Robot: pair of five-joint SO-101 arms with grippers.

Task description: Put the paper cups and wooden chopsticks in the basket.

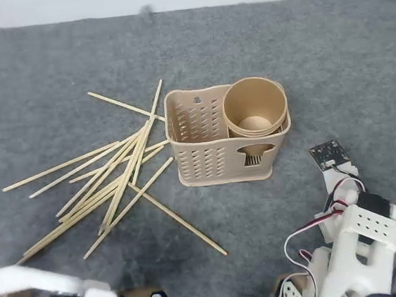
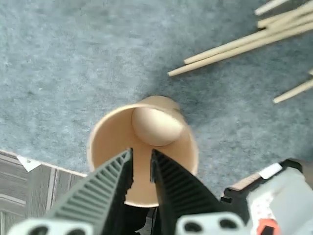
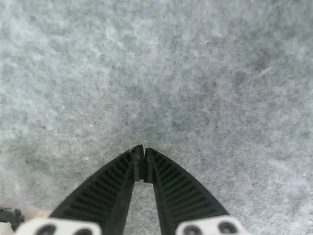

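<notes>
- Left claw [image 2: 142, 159] of mine is clenched to a narrow slit above a tan paper cup [image 2: 156, 125], whose mouth faces my wrist. I judge a rim pinch is still to come, to hold it upright for dropping onto the stack.
- That cup stands close to the edge of the grey felt mat [image 2: 73, 58], with a wood-grain surface [image 2: 44, 188] just beyond, so my room lies forward.
- Right claw [image 3: 141, 156] is pinched shut on nothing, above bare mat, parked aside.
- Pale wooden chopsticks [image 1: 109, 179] lie fanned and crossing on the mat, between my left arm and the basket. I'd lift the cup over them.
- Beige perforated plastic basket [image 1: 200, 169] stands farther on, with nested paper cups [image 1: 253, 103] in its right compartment. The left one probably awaits chopsticks.
- Beyond it the grey mat runs on, giving room to swing.
</notes>
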